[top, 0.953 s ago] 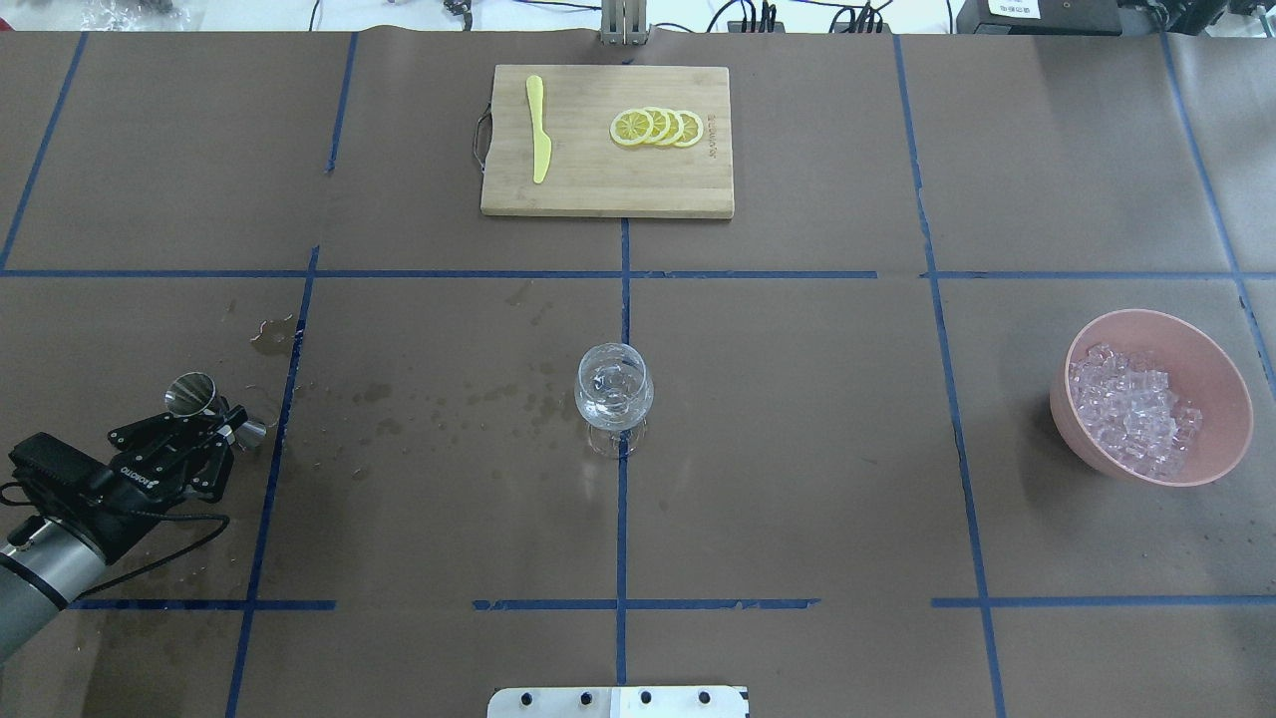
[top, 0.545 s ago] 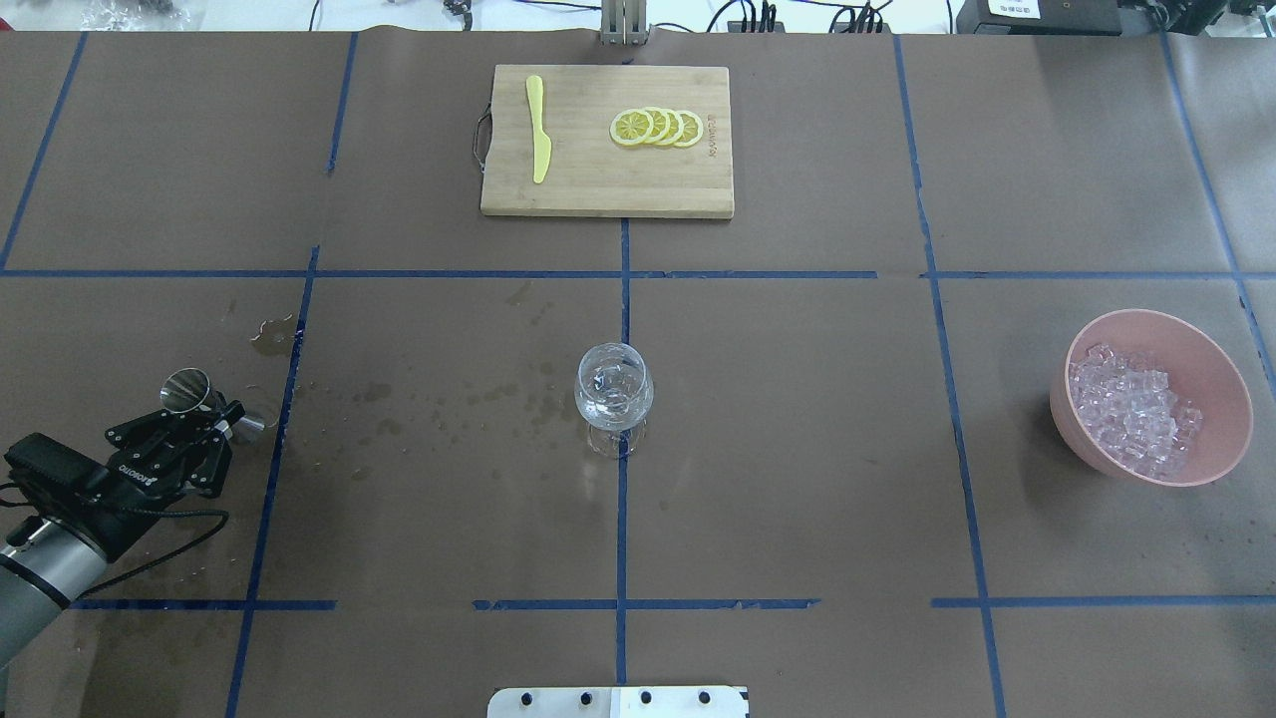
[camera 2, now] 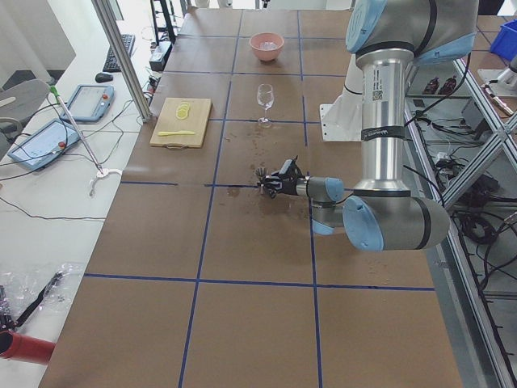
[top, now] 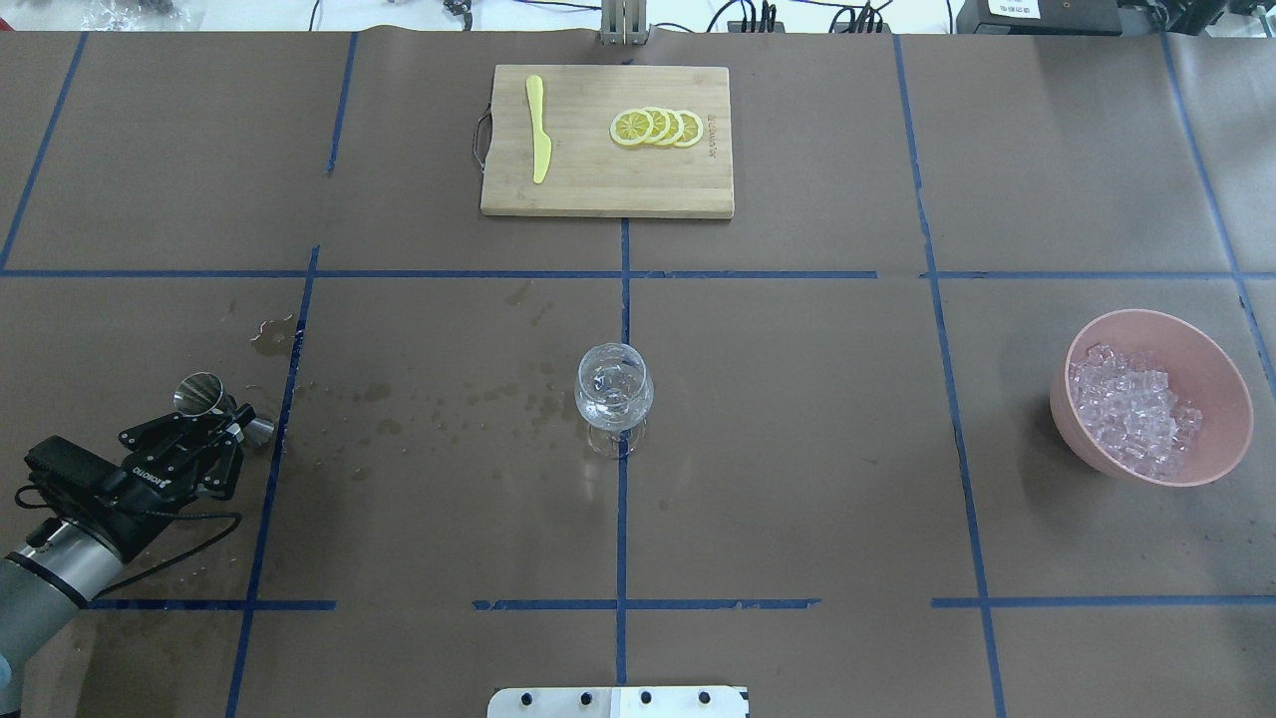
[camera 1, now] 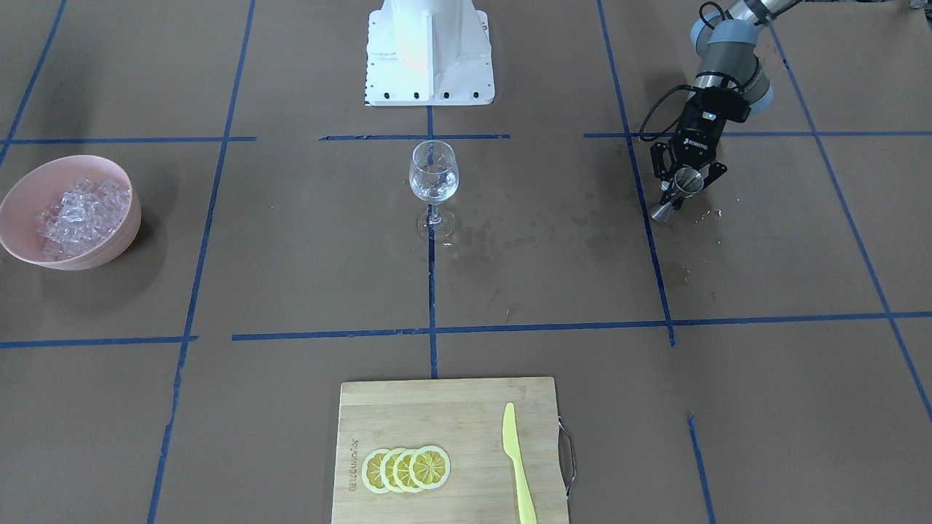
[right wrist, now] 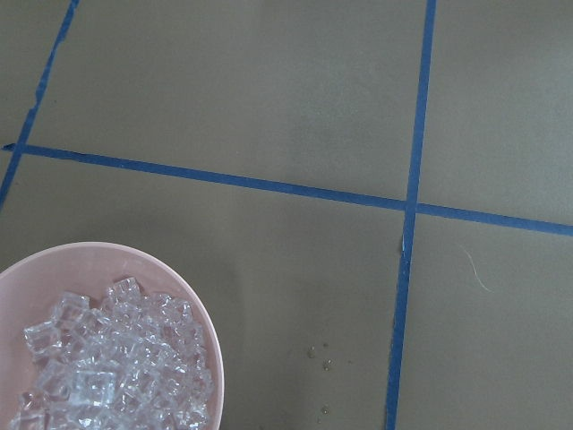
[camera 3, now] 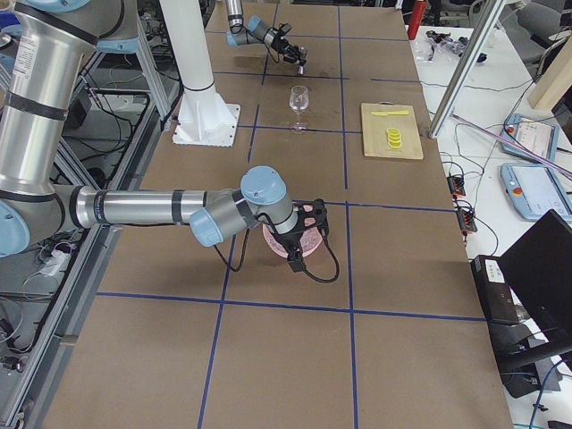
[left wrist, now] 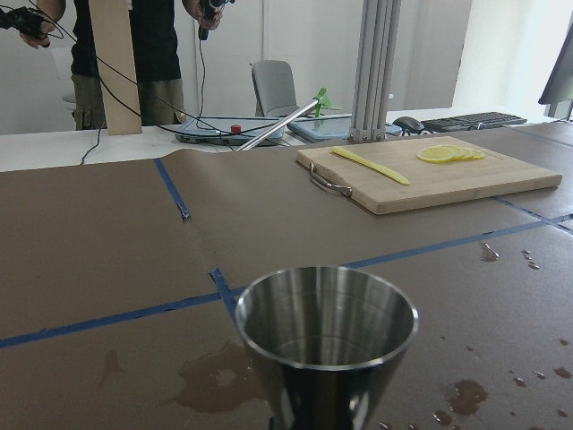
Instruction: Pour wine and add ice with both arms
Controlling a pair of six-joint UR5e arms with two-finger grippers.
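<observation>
A polished steel double-cone jigger (left wrist: 327,336) was pinched at its narrow waist between the fingers of the left gripper (top: 235,427), low over the brown paper-covered table (top: 797,449), with wet splashes (top: 449,409) scattered just ahead of the fingertips. The clear stemmed wine glass (top: 614,387) stood well apart from that gripper, out beyond its fingertips toward the robot's right. The heap of small clear ice cubes (top: 1131,409) lay in a round pink bowl (top: 1224,399) close beneath the right gripper (camera 3: 307,234), which was seen only from a side camera, with its fingers spread. A slip was judged the chief hazard: smooth steel held at a thin neck could swivel and spill short of the glass. The glass, tall on a small foot, could be toppled if struck by the jigger's rim. Glassy cubes could be squeezed out of the fingers, or the bowl shoved aside by a low approach.
</observation>
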